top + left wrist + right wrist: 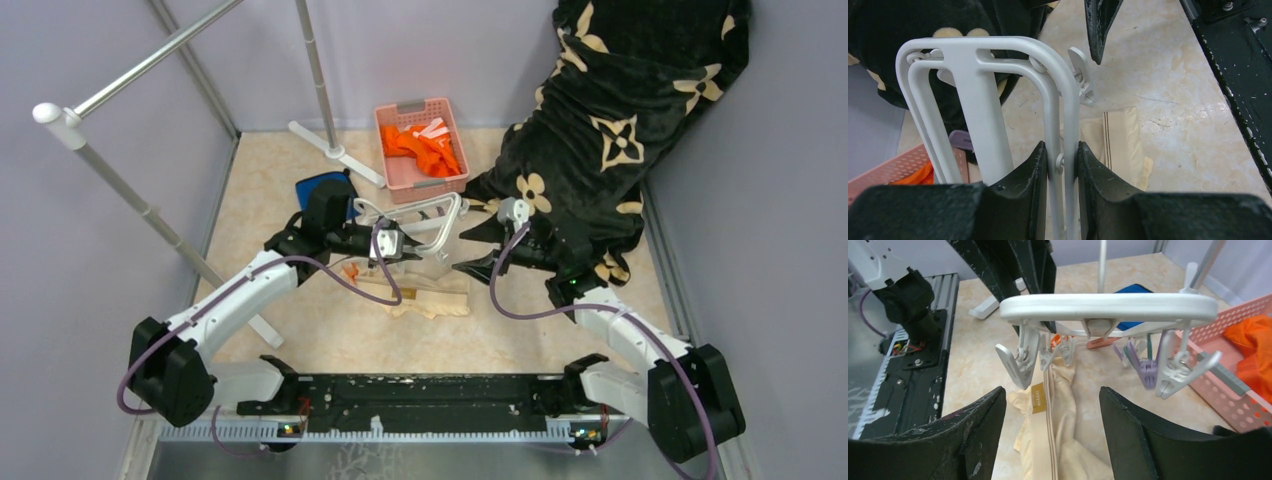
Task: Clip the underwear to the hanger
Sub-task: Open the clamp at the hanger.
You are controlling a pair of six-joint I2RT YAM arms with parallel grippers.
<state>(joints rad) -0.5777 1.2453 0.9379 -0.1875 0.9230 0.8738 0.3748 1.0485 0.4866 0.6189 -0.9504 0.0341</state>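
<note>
Underwear [430,295] lies on the table just ahead of the arm bases, under the hanger [425,215]. Not lifted, not clipped. The waistband with its label [1038,391] faces up and sits directly below the near white clip [1018,362].

Left gripper [1062,155] is clamped tight on one side bar of the hanger, with the bar pinched between both pads. My read is that this holds the frame off the table so the clips dangle free and are reachable.

Right gripper [1050,405] has its jaws wide apart with nothing in them. It faces the frame's end rail and hovers above the waistband. It looks staged to grip the frame's end rail, though it could instead go for the clip; can't tell which.

Risk: soft fabric may slip or bunch on the way up to the clip mouth.

Further back are the pink basket [382,140] with orange clothes [425,145], the blue cloth [320,188], the black flowered blanket [620,100] and the grey rack pole [150,215]. None of these is touched.
</note>
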